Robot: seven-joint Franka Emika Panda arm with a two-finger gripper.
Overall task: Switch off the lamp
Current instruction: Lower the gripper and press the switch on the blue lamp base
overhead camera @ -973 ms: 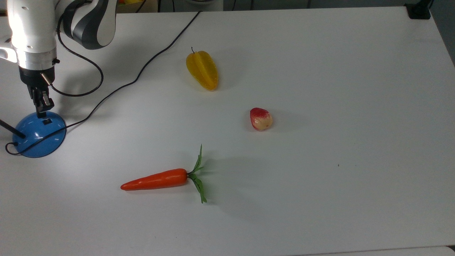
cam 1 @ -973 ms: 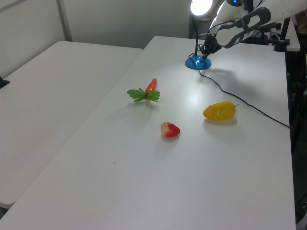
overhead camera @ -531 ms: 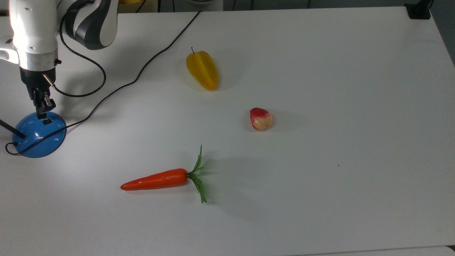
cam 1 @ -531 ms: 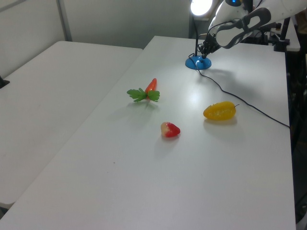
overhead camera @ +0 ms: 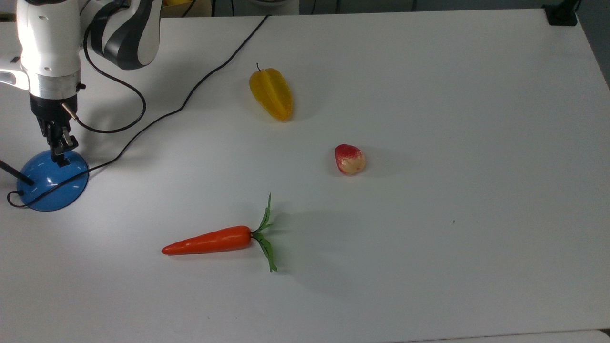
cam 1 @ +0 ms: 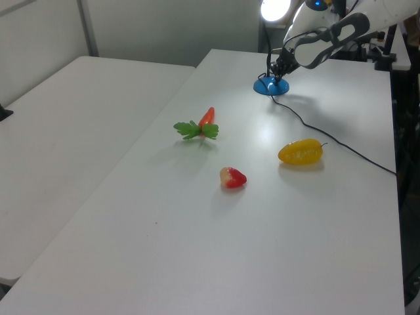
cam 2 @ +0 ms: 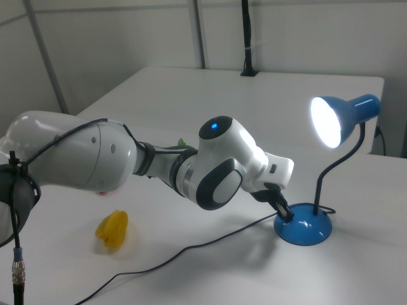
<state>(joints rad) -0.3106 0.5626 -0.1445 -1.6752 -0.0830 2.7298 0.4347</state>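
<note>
Pressing at a slant on the lamp point(overhead camera: 47, 183) base's switch, at the top view's left, is working best; the claw point(overhead camera: 59, 152) is looking closed.

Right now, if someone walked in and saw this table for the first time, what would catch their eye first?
Probably the glowing blue desk lamp, lit at the right view's right, with the white robot arm's gripper down on its glossy blue dome base. Next come the toy foods on the white table: an orange carrot, a yellow starfruit and a red strawberry.
</note>
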